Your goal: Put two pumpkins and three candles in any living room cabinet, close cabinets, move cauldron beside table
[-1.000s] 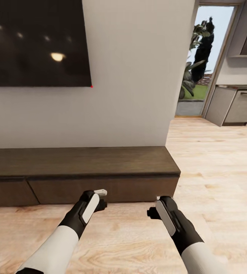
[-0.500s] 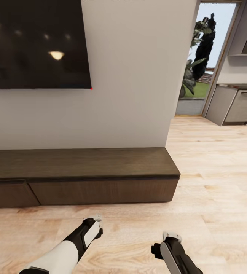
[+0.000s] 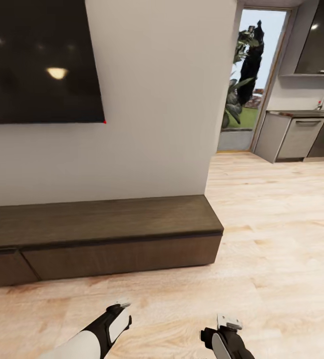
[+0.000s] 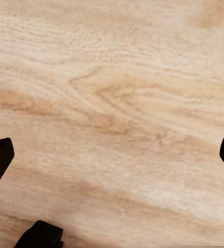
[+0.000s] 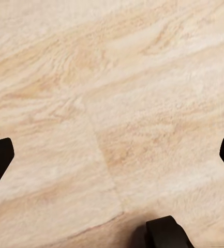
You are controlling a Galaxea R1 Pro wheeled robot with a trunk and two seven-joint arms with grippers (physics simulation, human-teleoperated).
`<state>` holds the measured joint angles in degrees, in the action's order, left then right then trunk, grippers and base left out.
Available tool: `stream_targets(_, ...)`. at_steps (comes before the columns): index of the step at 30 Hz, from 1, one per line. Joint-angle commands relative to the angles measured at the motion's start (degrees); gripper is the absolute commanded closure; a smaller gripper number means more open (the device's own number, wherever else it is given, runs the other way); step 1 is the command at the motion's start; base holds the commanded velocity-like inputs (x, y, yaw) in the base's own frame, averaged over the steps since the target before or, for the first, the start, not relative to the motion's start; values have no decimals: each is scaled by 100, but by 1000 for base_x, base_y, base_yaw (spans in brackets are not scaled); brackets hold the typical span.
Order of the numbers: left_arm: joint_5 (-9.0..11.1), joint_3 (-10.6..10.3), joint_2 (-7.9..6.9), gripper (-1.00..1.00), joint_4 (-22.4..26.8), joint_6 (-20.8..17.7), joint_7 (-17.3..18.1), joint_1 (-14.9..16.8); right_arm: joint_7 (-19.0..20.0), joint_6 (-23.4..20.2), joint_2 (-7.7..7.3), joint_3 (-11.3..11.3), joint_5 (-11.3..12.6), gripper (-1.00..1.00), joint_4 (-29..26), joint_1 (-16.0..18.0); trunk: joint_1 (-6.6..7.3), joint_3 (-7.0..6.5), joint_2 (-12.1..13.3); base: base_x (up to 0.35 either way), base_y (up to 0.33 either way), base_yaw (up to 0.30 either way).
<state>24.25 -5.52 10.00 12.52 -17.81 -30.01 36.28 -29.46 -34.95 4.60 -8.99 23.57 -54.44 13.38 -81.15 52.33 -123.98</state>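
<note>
Cabinet [image 3: 102,234] stands shut against the wall, below the dark screen [image 3: 37,60]. Left claw [image 3: 123,304] and right claw [image 3: 228,321] hang above the wood floor [image 3: 291,239] just before the cabinet, both spread, nothing held.

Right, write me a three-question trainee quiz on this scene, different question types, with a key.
1. True or false: the cabinet drawer front stands open.
2. What lies under both grippers? A) rug B) wooden floor C) glass table
3. Fill in: above the cabinet hangs a dark ____ on the wall.

Key: 1 false, it sits flush. 2 B; left gripper and right gripper hang over bare planks, fingers apart, empty. 3 screen.
</note>
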Motion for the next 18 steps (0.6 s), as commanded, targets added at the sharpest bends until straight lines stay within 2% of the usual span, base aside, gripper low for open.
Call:
stream_targets(1,27,-37,0,-100,9,-32,-40,-2,-59,4,-3,-18,60,-100,-3,5,23,-11,39,0,0,-275)
stream_targets(4,33,-37,0,-100,5,-30,-40,-6,-59,25,-3,-21,63,-100,11,1,89,-58,159,-61,0,-276)
stream_targets(11,35,-34,0,-100,4,-29,-40,-7,-51,65,-3,10,62,-100,248,6,243,-164,440,-245,0,-276)
stream_targets(18,35,-32,0,-100,4,-29,-40,-7,-51,77,-3,16,81,-100,290,7,397,-270,721,-28,0,-276)
